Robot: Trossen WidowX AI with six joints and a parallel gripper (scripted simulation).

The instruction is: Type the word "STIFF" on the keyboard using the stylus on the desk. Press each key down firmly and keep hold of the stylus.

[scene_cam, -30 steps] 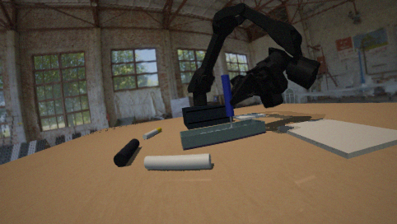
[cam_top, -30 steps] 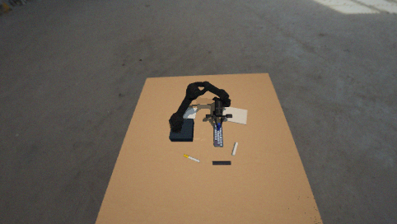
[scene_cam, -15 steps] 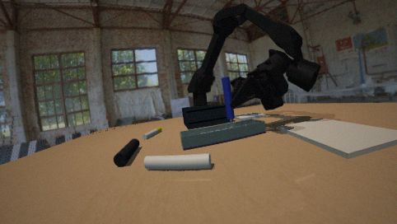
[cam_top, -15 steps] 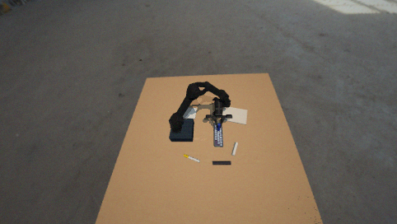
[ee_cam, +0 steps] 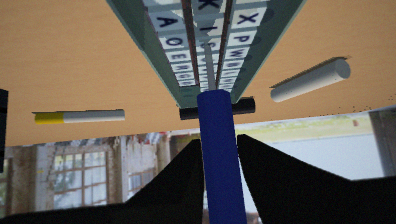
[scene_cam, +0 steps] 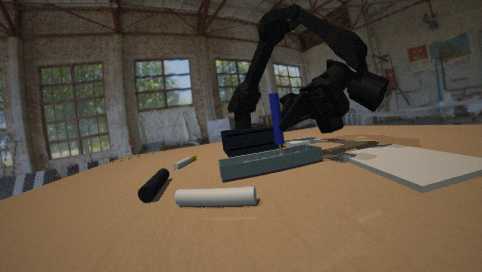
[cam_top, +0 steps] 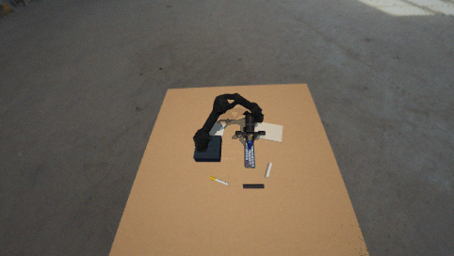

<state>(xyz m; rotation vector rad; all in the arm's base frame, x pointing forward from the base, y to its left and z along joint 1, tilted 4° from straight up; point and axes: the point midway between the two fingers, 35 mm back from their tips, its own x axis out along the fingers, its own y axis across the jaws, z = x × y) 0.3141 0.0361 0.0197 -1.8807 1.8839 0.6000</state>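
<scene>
The gripper (cam_top: 250, 140) (scene_cam: 281, 126) (ee_cam: 220, 141) is shut on the blue stylus (scene_cam: 275, 112) (ee_cam: 216, 117), which stands nearly upright with its thin grey tip pointing down. The keyboard (cam_top: 250, 161) (scene_cam: 260, 169) (ee_cam: 261, 54) is a long, narrow teal tray with rows of white letter keys. In the wrist view the tip overlaps the S key, just beyond the I key. In the exterior view the tip reaches down behind the tray's near wall. Whether it touches or presses a key cannot be told.
A black cylinder (cam_top: 253, 186) (scene_cam: 154, 185) (ee_cam: 189, 113) and a yellow-and-white marker (cam_top: 218, 181) (scene_cam: 185, 162) (ee_cam: 92, 116) lie past the keyboard's far end in the wrist view, and a white cylinder lies to the right of the keyboard. A pale flat slab (cam_top: 271, 133) (scene_cam: 425, 167) lies near the arm's shadow.
</scene>
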